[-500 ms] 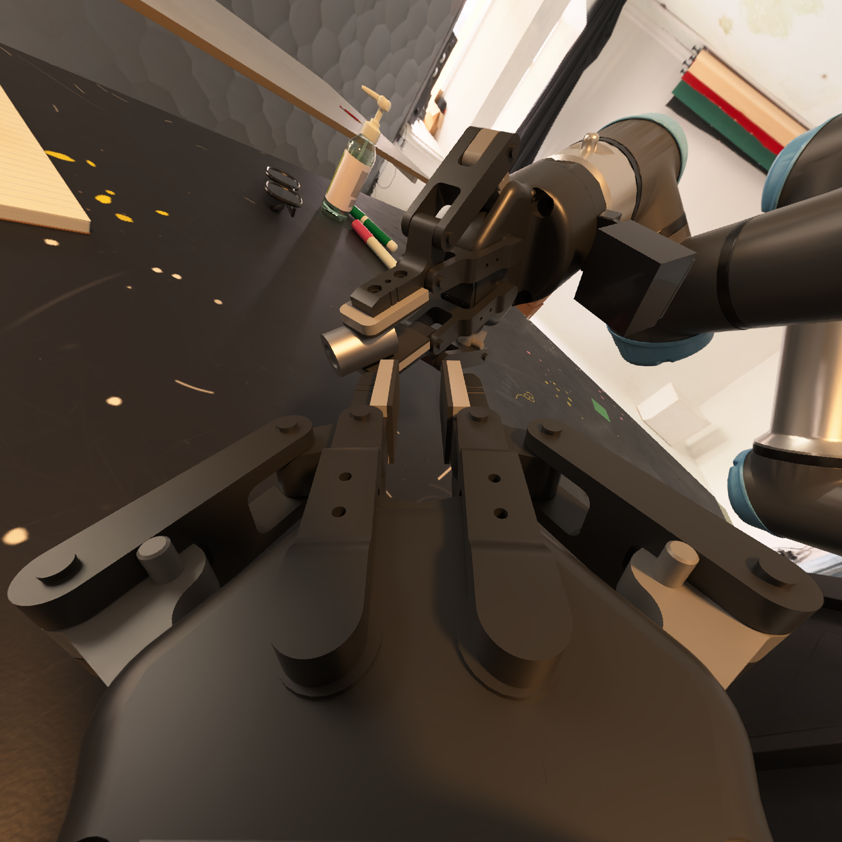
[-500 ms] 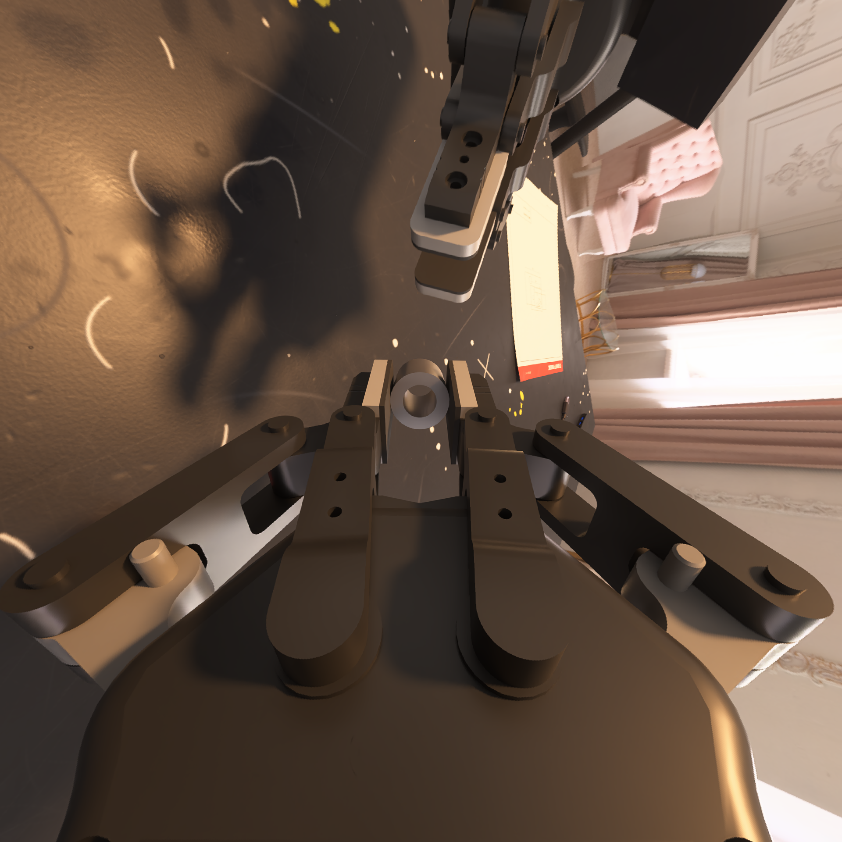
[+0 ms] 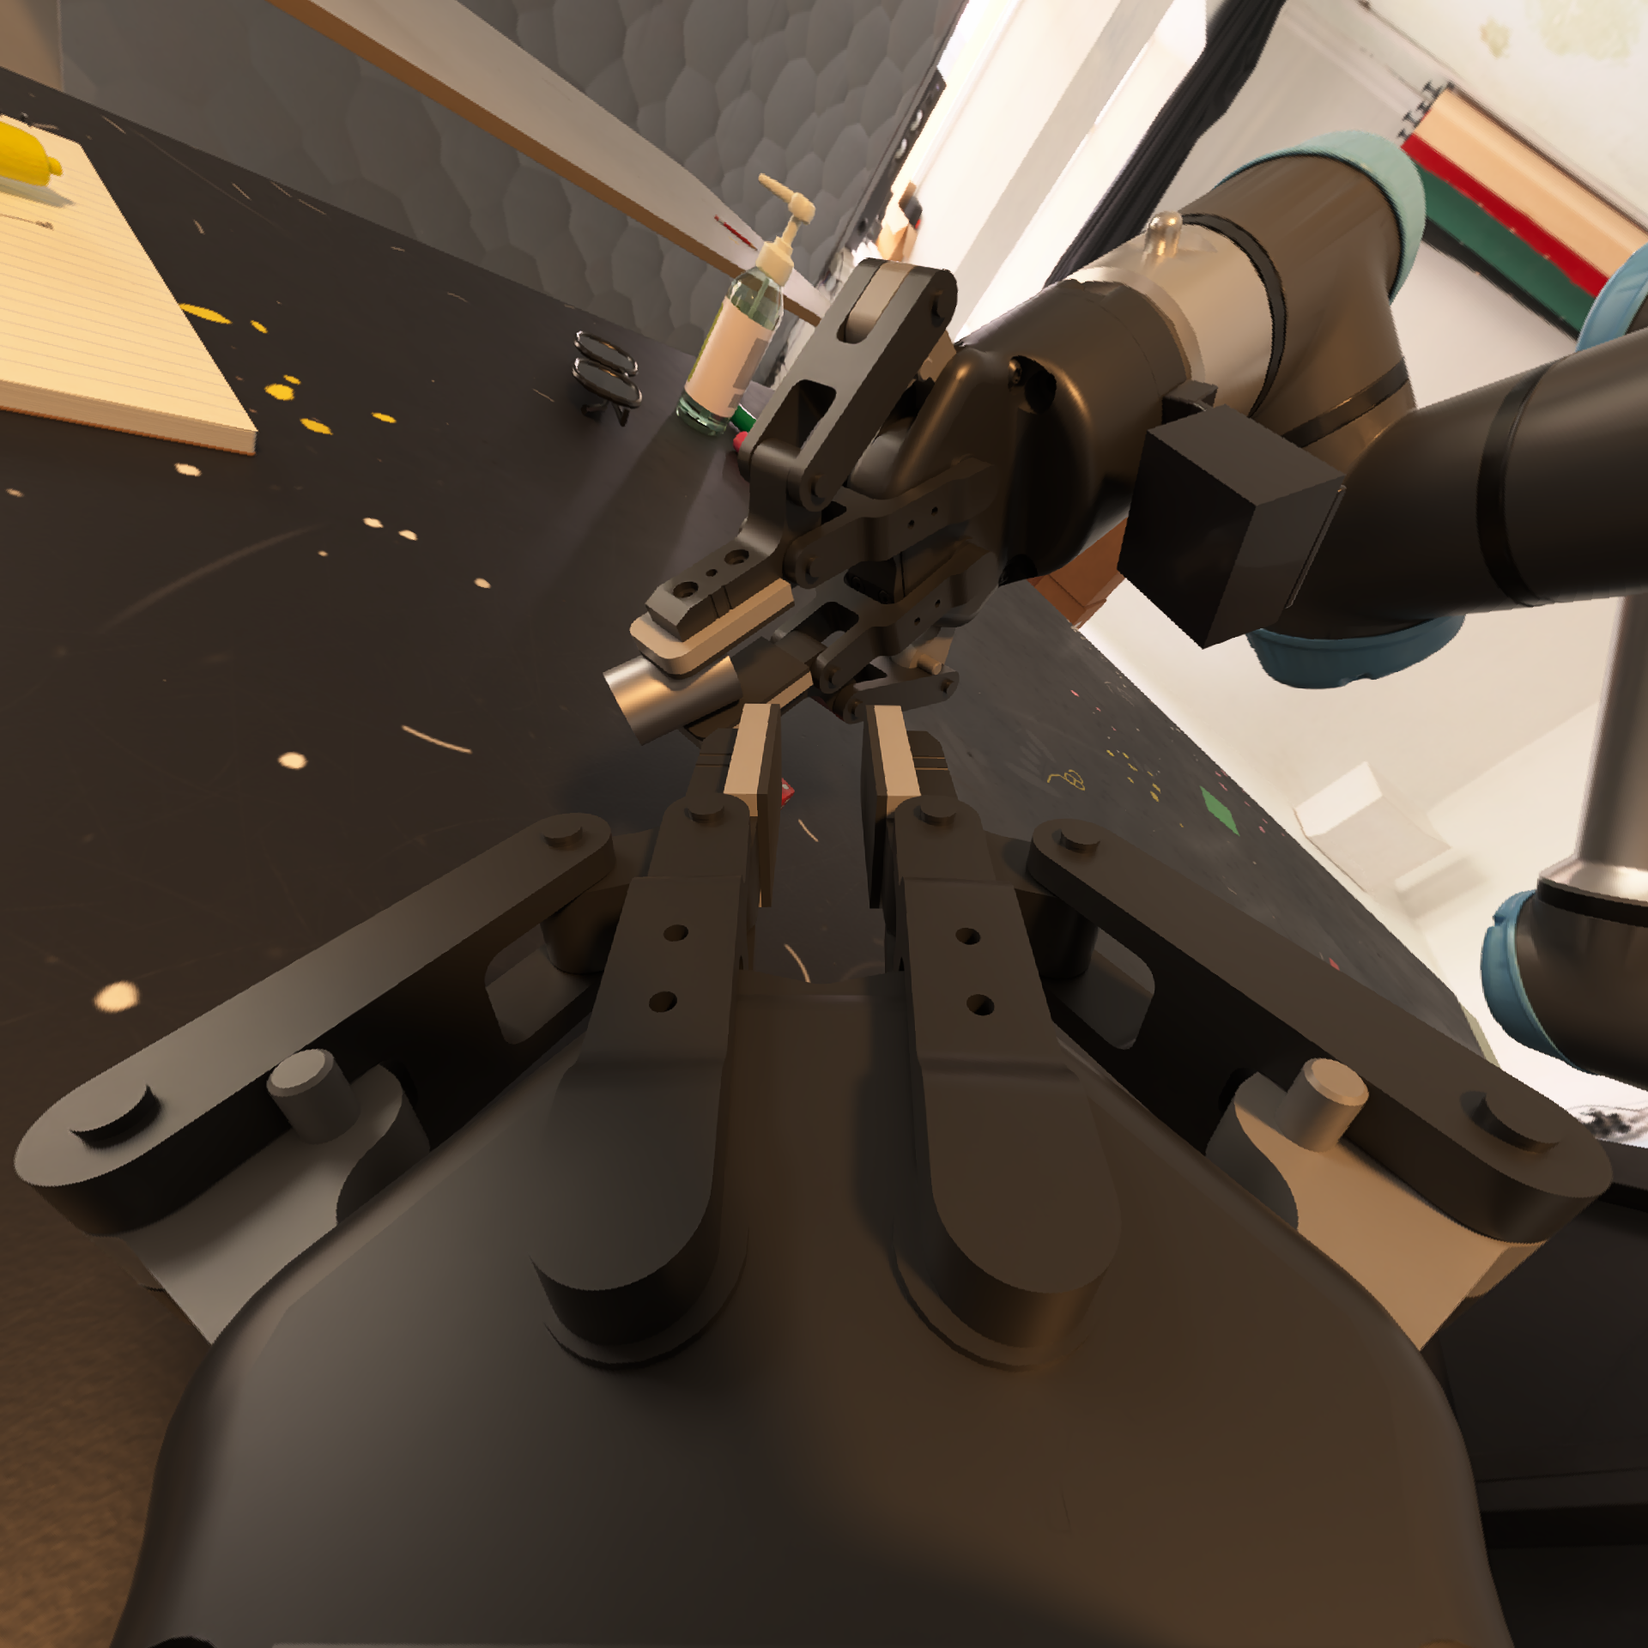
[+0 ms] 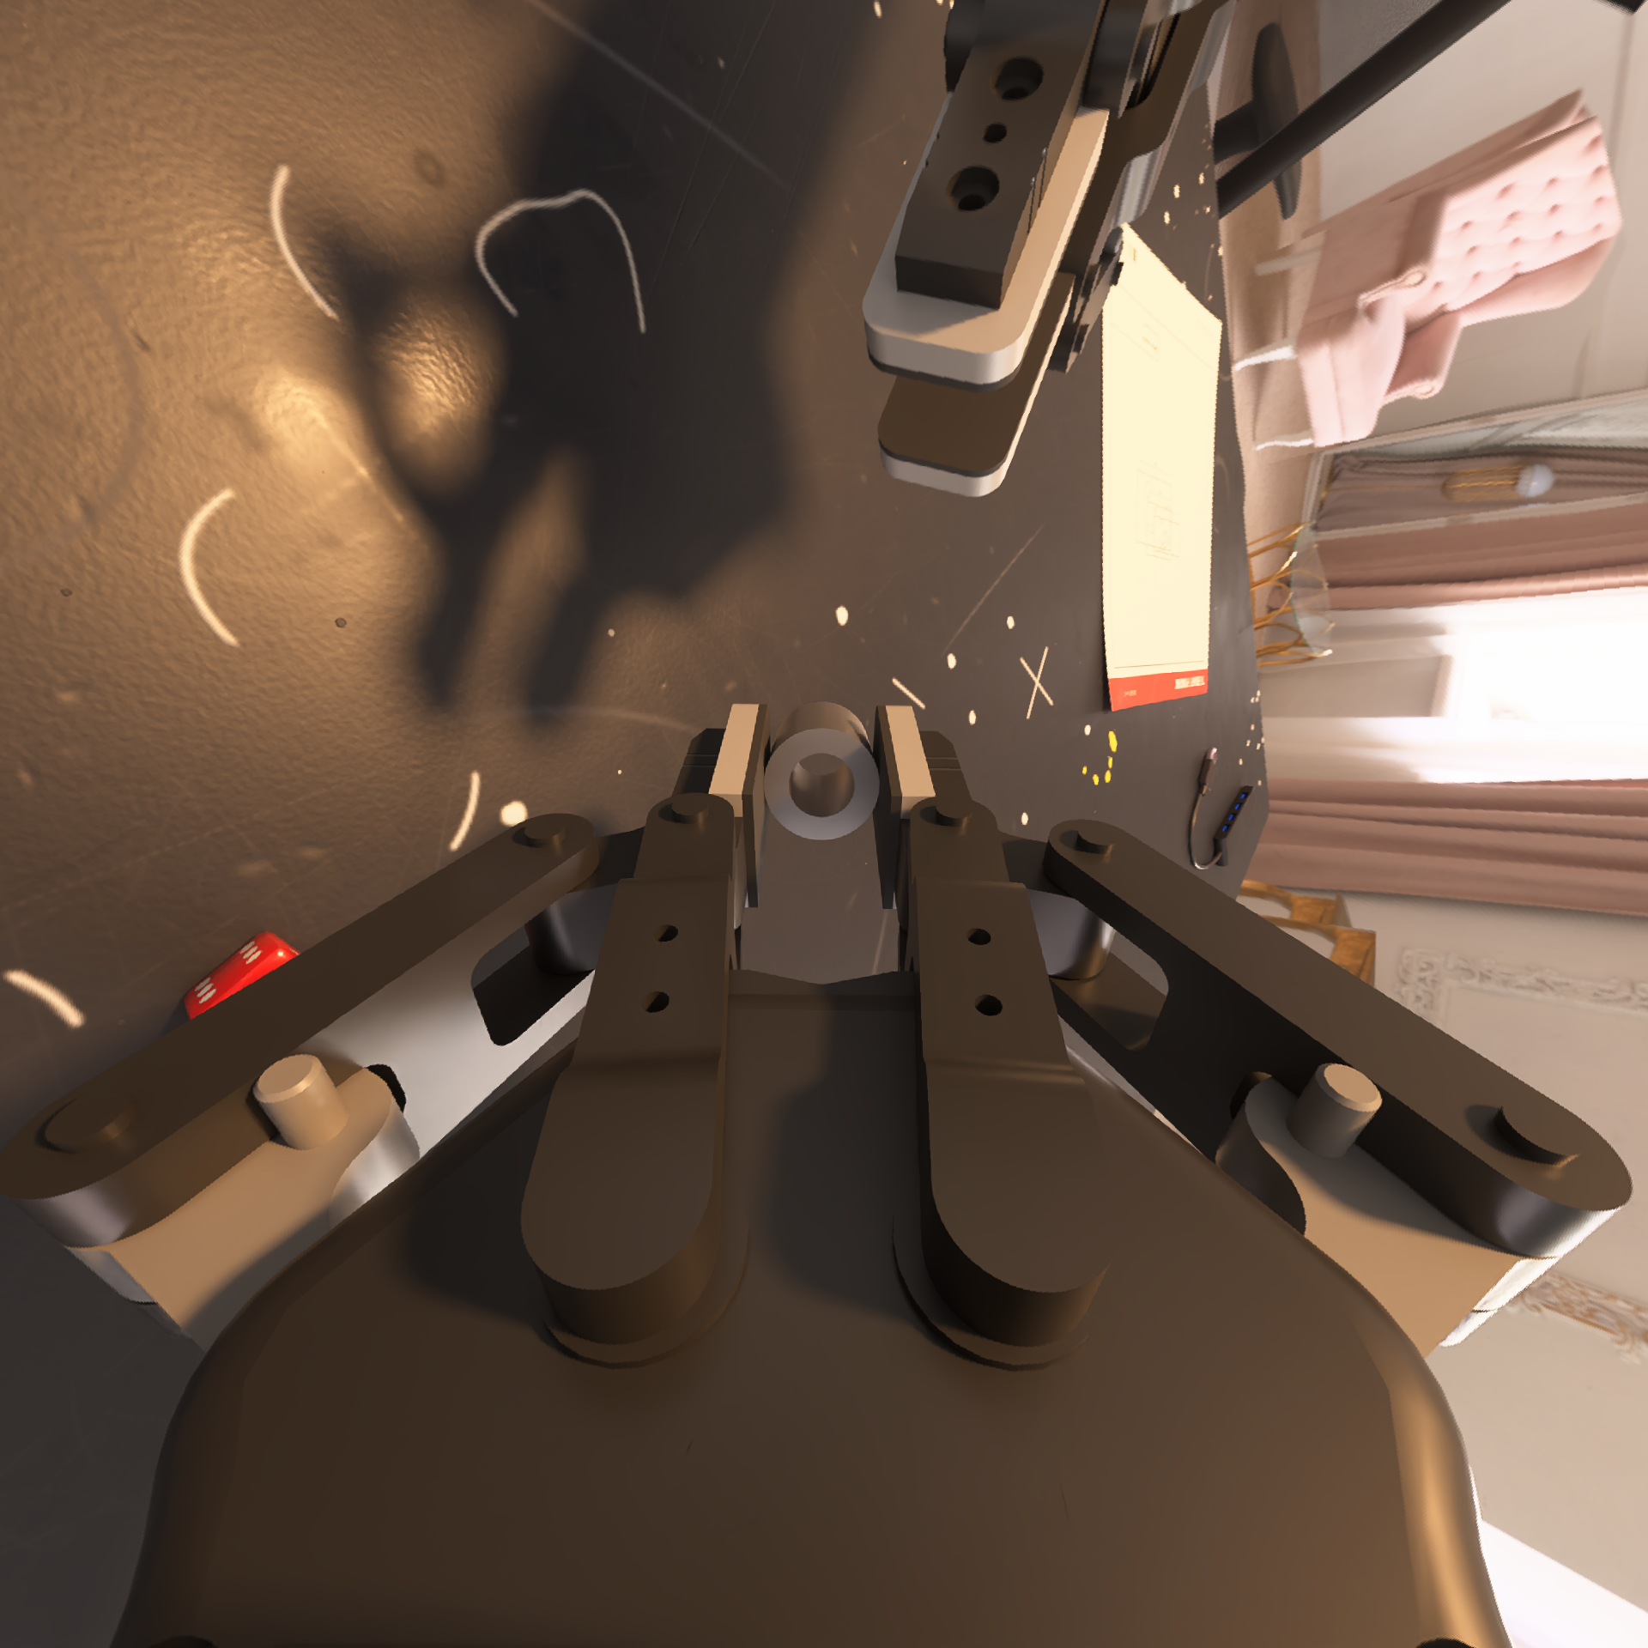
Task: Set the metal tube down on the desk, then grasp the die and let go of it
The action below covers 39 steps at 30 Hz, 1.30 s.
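Note:
The metal tube [image 4: 819, 785] is a short grey hollow cylinder clamped between my right gripper's [image 4: 820, 758] pads, held above the dark desk [image 4: 267, 446]. In the left wrist view the right gripper [image 3: 687, 687] holds the tube [image 3: 669, 700] just beyond my left gripper [image 3: 820, 758], which stands partly open and empty. The left gripper [image 4: 945, 401] also shows at the top of the right wrist view, apart from the tube. The red die [image 4: 236, 976] lies on the desk, half hidden behind the right gripper's left linkage. A sliver of the die [image 3: 786, 791] peeks past the left finger.
A lined notepad [image 3: 107, 339] lies at the left of the desk, with a yellow object [image 3: 22, 165] on it. Glasses [image 3: 608, 374], a pump bottle [image 3: 745, 348] and markers stand at the back edge. A small hub with a cable [image 4: 1226, 820] lies near the desk's edge.
Both wrist views have shifted slightly. The die has come into the right wrist view at lower left. The tube stays clamped in the right gripper; the left gripper stays empty.

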{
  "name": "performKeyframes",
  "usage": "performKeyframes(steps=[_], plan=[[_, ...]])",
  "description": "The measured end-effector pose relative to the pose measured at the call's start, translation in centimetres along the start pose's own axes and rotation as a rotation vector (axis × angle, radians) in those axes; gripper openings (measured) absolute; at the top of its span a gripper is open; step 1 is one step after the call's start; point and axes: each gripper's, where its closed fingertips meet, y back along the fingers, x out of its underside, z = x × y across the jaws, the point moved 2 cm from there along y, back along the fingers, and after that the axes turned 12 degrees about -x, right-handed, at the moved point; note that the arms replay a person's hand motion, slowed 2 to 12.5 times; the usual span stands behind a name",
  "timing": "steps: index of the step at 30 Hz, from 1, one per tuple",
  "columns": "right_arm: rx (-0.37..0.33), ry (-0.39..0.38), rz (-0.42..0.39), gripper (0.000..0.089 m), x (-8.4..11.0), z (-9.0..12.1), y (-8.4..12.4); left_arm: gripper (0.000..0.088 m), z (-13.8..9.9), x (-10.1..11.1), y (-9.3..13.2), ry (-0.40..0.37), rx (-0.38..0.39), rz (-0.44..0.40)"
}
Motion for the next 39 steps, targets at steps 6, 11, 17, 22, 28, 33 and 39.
performKeyframes(steps=[6, 11, 17, 22, 28, 33, 39], plan=[[-0.048, -0.005, 0.028, 0.0209, 0.6, 0.2, -0.6, 0.0165, 0.2, 0.2, 0.1, -0.012, -0.021, 0.001], [-0.083, 0.002, 0.058, 0.0209, 1.0, 0.4, -1.1, 0.0166, 0.4, 0.4, 0.1, -0.027, -0.038, 0.003], [-0.118, 0.012, 0.086, 0.0209, 1.4, 0.6, -1.7, 0.0167, 0.5, 0.6, 0.1, -0.053, -0.058, 0.009], [-0.144, 0.018, 0.101, 0.0209, 1.5, 0.8, -2.1, 0.0168, 0.7, 0.9, 0.1, -0.078, -0.077, 0.017], [-0.171, 0.028, 0.117, 0.0209, 1.7, 1.0, -2.6, 0.0169, 0.9, 1.1, 0.1, -0.11, -0.099, 0.027], [-0.187, 0.039, 0.133, 0.0209, 1.9, 1.2, -2.9, 0.017, 1.0, 1.4, 0.0, -0.136, -0.114, 0.036], [-0.206, 0.048, 0.15, 0.0209, 2.1, 1.5, -3.2, 0.0171, 1.2, 1.6, -0.1, -0.163, -0.128, 0.049]])
